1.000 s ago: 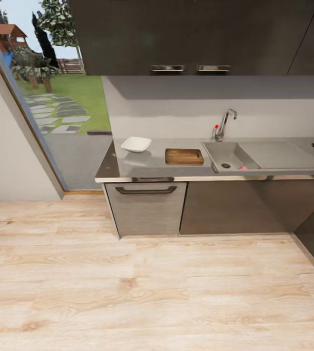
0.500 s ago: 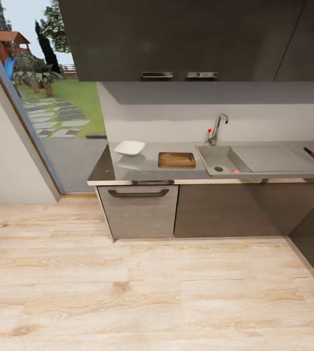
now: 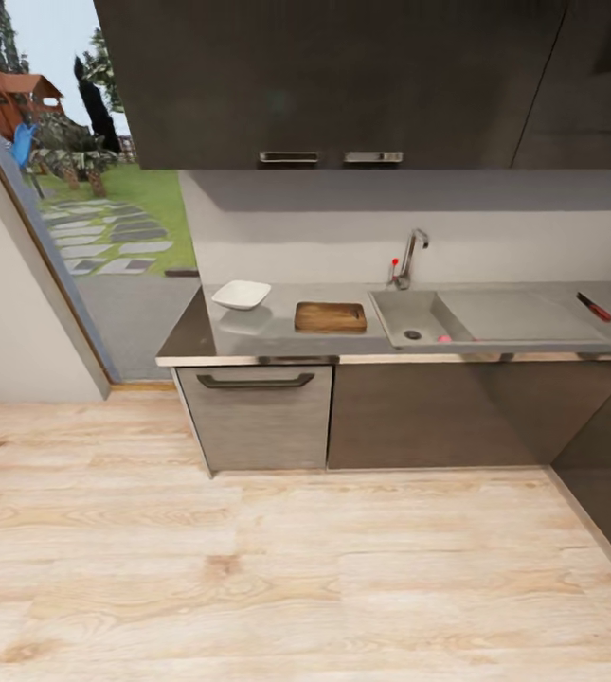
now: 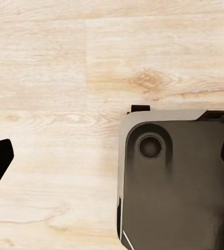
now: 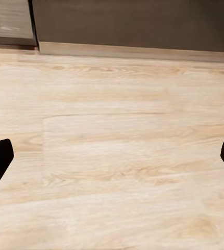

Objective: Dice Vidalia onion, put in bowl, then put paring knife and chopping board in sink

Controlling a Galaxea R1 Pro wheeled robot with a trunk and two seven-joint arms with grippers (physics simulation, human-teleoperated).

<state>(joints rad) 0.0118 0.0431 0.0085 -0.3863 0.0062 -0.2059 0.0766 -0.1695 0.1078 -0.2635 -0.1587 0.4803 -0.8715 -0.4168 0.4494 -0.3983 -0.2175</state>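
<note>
Onion (image 3: 444, 338) sits in sink (image 3: 419, 305), well apart from floor-facing tools.

Pale wood-plank floor (image 3: 286, 568) spreads before me. Dark wall cabinets (image 3: 333, 80) with two metal handles hang at the far side. Below, a grey drawer front (image 3: 256, 417) with a dark bar handle. Far left, a glass door (image 3: 87, 189) gives onto lawn and stepping stones.
</note>
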